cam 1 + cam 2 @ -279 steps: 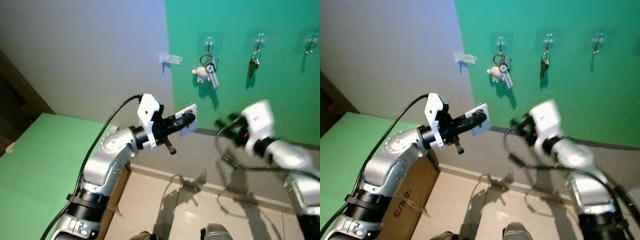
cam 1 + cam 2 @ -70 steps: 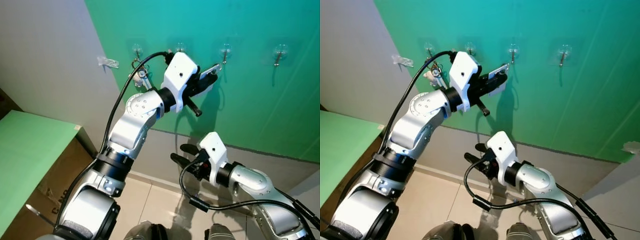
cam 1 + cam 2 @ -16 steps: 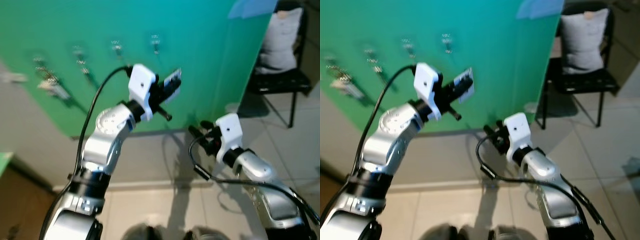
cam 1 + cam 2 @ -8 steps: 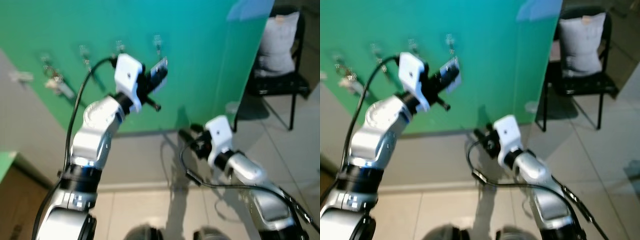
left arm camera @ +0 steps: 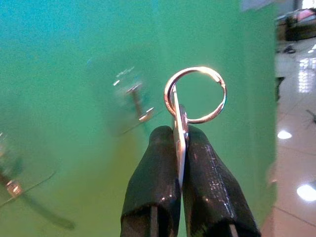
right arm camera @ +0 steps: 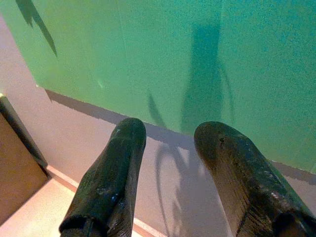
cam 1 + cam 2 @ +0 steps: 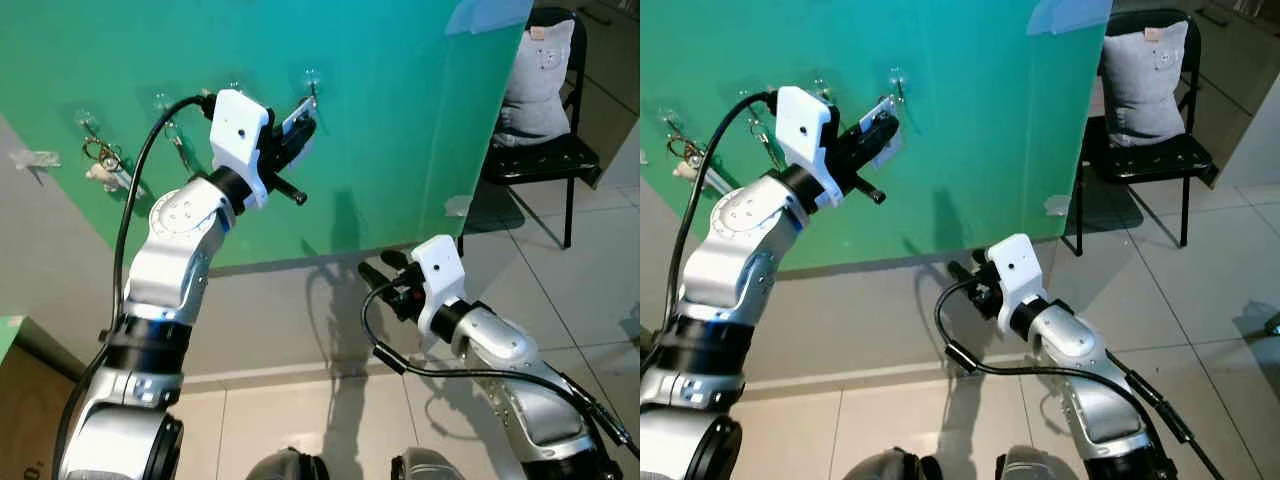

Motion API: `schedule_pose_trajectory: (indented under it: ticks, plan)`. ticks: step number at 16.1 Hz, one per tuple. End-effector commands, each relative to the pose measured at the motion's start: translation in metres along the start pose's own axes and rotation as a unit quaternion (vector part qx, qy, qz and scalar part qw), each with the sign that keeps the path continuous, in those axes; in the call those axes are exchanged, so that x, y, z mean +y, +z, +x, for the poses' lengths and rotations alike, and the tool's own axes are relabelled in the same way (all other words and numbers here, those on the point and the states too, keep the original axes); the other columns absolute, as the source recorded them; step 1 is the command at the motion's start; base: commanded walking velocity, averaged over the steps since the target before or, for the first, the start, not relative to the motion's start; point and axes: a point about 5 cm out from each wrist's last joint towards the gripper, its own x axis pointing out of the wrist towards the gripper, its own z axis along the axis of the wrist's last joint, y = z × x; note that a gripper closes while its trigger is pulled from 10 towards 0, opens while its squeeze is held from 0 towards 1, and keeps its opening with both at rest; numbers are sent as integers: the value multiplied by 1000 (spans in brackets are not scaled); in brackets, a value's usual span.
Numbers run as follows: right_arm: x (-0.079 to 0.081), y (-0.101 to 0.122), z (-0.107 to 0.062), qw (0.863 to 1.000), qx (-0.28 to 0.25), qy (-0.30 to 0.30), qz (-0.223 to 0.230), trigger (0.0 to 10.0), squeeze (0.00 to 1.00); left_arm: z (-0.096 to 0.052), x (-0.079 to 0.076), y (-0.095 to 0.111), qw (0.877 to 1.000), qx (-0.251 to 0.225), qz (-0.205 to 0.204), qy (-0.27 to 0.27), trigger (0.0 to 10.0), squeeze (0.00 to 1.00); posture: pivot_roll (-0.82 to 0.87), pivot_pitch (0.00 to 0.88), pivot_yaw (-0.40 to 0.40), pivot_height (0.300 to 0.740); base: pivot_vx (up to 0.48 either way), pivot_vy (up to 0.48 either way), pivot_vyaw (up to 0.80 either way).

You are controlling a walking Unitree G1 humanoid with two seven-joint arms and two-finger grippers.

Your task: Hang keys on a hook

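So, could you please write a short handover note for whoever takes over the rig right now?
Left gripper: raised at the green wall, jaws shut on the key, its key ring sticking out beyond the tips.
Right gripper: low by the wall, jaws open, holding nothing.
Target hook: close beside the ring, not yet threaded.
Done: approach to the hook.
Left: slip the ring over the hook, release, withdraw.

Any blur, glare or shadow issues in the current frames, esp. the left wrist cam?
Left wrist view: key ring sharp with a bright glint on top, hook behind it soft and out of focus. Left eye view: crisp, arm shadows fall on the green wall. Right wrist view: open right gripper close, wall shadowed.
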Motion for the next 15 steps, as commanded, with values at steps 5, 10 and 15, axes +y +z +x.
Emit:
schedule_pose_trajectory:
  ticks: [5,10,15]
  plan:
    - [9,1,-1,1000,-2,16,4,10000,0,16,7,-3,1000,16,19,18,0,0,-263,75,135,720,0,0,0]
    - [12,-2,-2,1000,0,15,7,10000,0,27,7,-1,1000,5,23,10,0,0,-269,76,150,720,0,0,0]
    - [15,-1,-1,1000,-1,23,8,10000,0,37,3,4,1000,-4,25,-7,0,0,-269,73,153,720,0,0,0]
